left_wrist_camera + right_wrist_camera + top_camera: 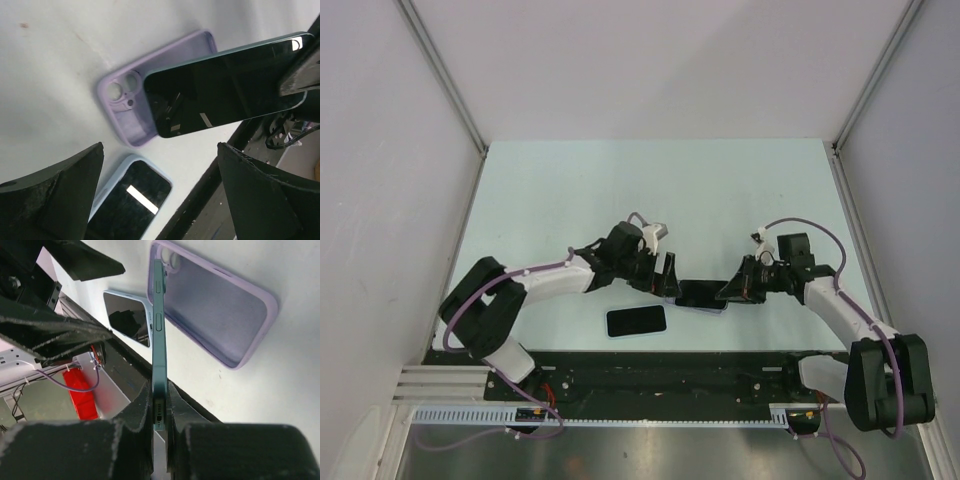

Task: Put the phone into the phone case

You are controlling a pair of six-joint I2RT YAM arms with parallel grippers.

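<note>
My right gripper (730, 291) is shut on the bottom end of a teal-edged phone (700, 294) and holds it edge-up and tilted over a lilac phone case (215, 310). The case lies open side up on the table, camera cut-out toward the left arm (122, 100). The phone (225, 85) hovers over the case's right part with its dark screen showing, and appears edge-on in the right wrist view (159, 335). My left gripper (668, 280) is open and empty (160, 190), just left of the case and phone.
A second phone in a light blue case (636, 321) lies screen up near the front edge, below the left gripper; it also shows in the left wrist view (127, 200) and the right wrist view (127, 317). The black base rail (670, 370) runs along the near edge.
</note>
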